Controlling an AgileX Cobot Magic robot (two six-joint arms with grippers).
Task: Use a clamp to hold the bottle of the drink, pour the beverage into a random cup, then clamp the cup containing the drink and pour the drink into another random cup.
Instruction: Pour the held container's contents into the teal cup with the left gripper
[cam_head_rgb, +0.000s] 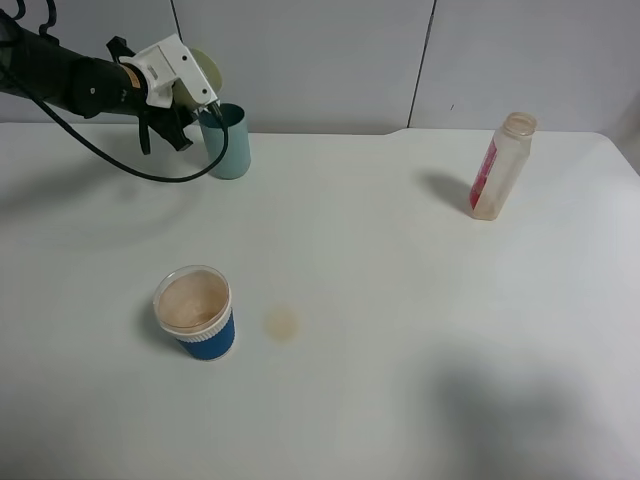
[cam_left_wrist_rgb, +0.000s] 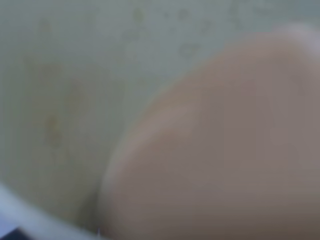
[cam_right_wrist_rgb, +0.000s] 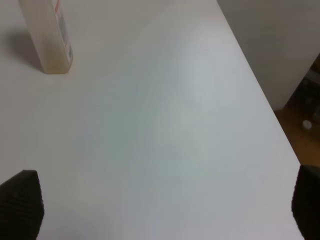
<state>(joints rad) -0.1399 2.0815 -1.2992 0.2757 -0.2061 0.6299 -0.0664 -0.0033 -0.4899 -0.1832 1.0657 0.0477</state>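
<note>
The white table (cam_head_rgb: 400, 300) carried the bottle (cam_head_rgb: 502, 166) upright at the far right. The left clamp (cam_head_rgb: 196, 100), closed on the tilted yellow-green cup (cam_head_rgb: 207, 68), hung over the teal cup (cam_head_rgb: 228, 142). The right clamp (cam_right_wrist_rgb: 165, 200) stood fully open, empty. The blue cup (cam_head_rgb: 197, 313) held beverage (cam_head_rgb: 192, 301) beside a small spill (cam_head_rgb: 281, 322).

A robot test lab or office workspace: a plain white rectangular tabletop (cam_head_rgb: 400, 330) stands against pale grey partition wall panels (cam_head_rgb: 320, 60), and a black robot arm with trailing black cables (cam_head_rgb: 60, 75) reaches over it.
</note>
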